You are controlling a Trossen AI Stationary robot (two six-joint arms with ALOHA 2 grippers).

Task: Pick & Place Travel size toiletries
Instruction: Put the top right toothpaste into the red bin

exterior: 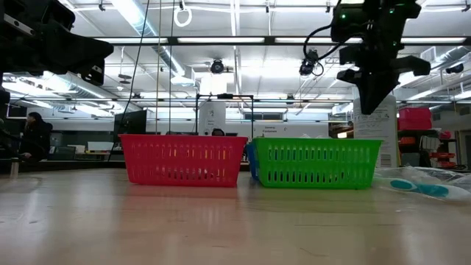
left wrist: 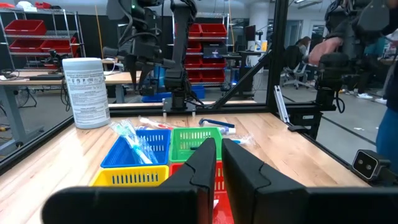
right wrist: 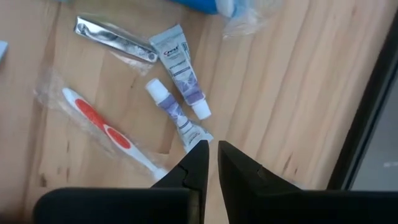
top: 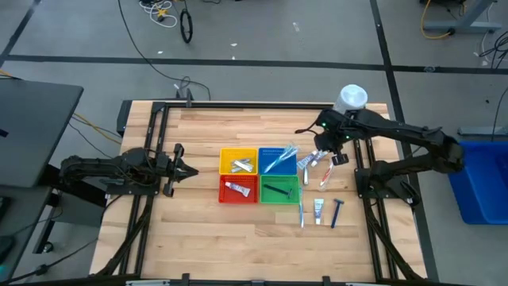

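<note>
The right gripper [right wrist: 208,155], fingers nearly together and empty, hovers above a small toothpaste tube [right wrist: 176,112] whose long axis runs away from its fingertips.

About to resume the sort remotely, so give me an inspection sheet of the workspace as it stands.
Surface: wooden table, bare at the front.
Job's things: four baskets hold sorted items; two small tubes, a red toothbrush and a metal clipper lie loose beside them; a razor lies nearer the front.
Clutter: white canister at the back right.
Grippers: left gripper waits left of the baskets, shut; right gripper hovers above the tubes, almost shut, empty.
Cables: on the floor behind the table.
Surroundings: a person beside the table.
</note>
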